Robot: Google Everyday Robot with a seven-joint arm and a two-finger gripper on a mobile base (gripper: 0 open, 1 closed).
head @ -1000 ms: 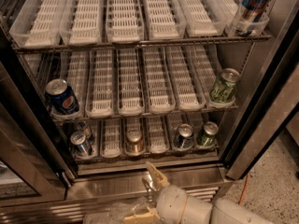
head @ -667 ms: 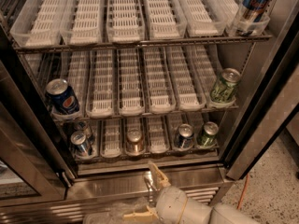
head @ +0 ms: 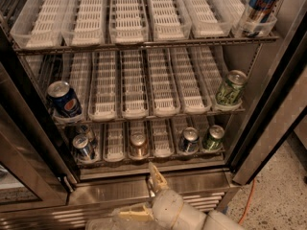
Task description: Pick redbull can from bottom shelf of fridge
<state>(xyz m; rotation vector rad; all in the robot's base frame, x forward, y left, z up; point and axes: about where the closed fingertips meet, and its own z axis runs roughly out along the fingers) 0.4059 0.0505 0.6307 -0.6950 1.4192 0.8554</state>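
Note:
The fridge (head: 268, 128) stands open with three wire racks of white slotted trays. On the bottom shelf (head: 153, 157) a slim blue-and-silver redbull can (head: 83, 147) stands in the left lane. A similar can (head: 189, 140) stands right of centre. A copper-brown can (head: 138, 145) is between them and a green can (head: 213, 137) is at the right. My gripper (head: 144, 193) is open and empty. It is low in front of the steel sill, below the copper-brown can, one finger (head: 156, 175) pointing up toward the shelf.
A Pepsi can (head: 64, 99) and a green can (head: 230, 87) stand on the middle rack. A tall blue can (head: 259, 4) is on the top rack at the right. Dark door frames flank the opening. An orange cable (head: 247, 200) lies on the speckled floor.
My gripper has edged slightly toward the bottom shelf. The cans have not moved.

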